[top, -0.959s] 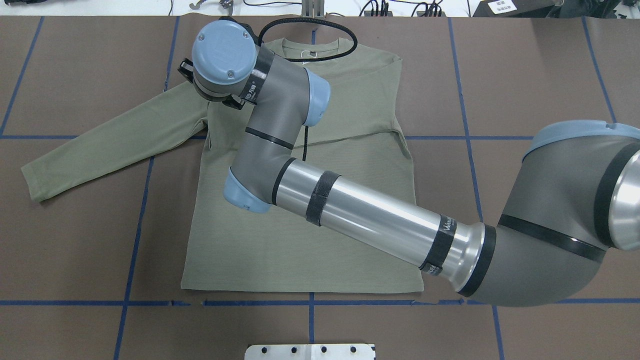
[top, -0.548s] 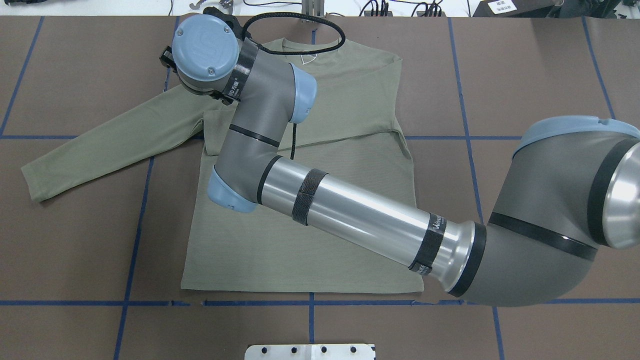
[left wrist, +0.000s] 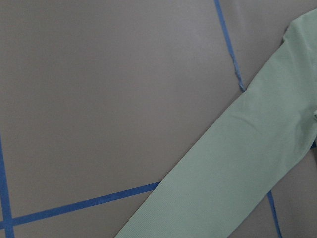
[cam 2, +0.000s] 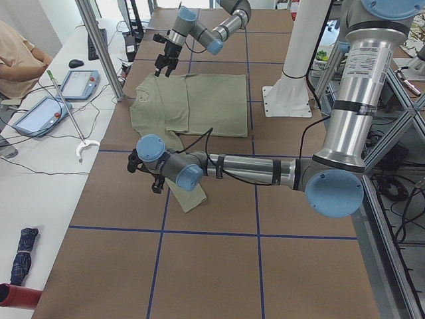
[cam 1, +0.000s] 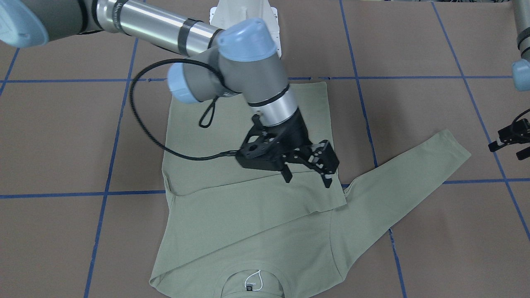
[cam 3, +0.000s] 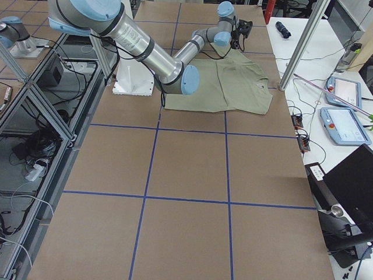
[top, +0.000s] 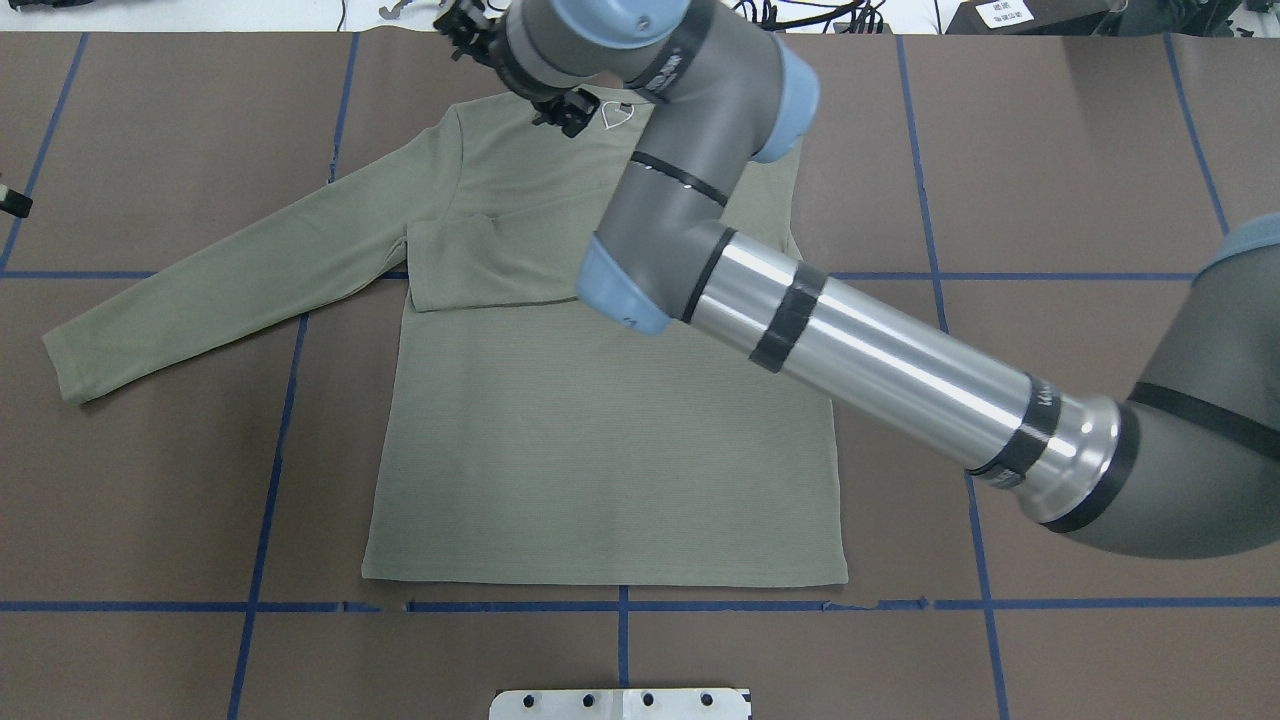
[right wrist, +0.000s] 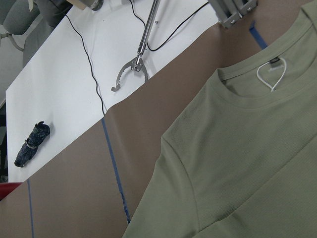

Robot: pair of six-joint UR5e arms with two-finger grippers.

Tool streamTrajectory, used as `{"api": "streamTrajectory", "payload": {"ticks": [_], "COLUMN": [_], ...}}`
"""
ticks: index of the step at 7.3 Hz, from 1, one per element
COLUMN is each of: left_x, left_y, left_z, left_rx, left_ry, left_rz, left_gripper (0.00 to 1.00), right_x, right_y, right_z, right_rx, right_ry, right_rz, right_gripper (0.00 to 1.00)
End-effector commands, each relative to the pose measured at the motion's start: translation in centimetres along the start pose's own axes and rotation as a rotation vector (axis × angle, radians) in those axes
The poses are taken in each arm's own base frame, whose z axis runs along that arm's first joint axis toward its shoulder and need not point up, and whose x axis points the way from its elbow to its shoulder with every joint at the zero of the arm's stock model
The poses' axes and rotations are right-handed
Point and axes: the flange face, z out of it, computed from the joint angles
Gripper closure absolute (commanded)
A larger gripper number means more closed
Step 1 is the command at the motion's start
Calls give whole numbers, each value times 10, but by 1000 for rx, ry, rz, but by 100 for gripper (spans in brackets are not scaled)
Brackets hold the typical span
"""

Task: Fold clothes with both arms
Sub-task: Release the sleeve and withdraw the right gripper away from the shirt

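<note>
Overhead, the shirt (top: 600, 450) lies flat mid-frame, one sleeve folded across the chest, the other reaching lower left. The right gripper (cam 1: 307, 181) hangs above it, fingers apart, empty. The left gripper (cam 1: 505, 150), at the front view's right edge, is also apart.

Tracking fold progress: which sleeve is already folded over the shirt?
The robot's-right sleeve, lying across the chest with its cuff near the opposite armpit. The left sleeve stretches out flat sideways, unfolded.

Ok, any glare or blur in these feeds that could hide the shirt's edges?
Overhead exterior: glare streak along the right arm's silver tube; shirt evenly lit, edges clear. Left wrist-mounted: sleeve slightly soft. Right wrist-mounted: collar crisp, white table nearly washed out.
</note>
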Motion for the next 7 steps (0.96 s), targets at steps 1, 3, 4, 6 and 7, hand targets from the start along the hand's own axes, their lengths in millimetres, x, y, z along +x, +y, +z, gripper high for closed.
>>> {"api": "streamTrajectory", "payload": {"ticks": [1, 3, 4, 6, 7], "left_x": [-14, -43, -49, -46, -44], "left_y": [14, 28, 33, 43, 46], "left_z": [39, 76, 88, 109, 115], "left_rx": [-52, -88, -103, -145, -154], "left_ry": [-56, -62, -60, -55, -57], "left_rz": [-61, -72, -68, -62, -57], "left_gripper": [0, 0, 1, 4, 4], "right_x": [46, 75, 75, 75, 76], "right_y": [-35, -40, -40, -40, -40], "right_z": [-38, -49, -51, -51, -57], "right_rx": [-15, -12, -12, -12, -12], "right_ry": [-18, -20, -22, -23, -28], "right_rz": [4, -9, -11, -13, -13], "right_gripper": [1, 1, 1, 1, 1]}}
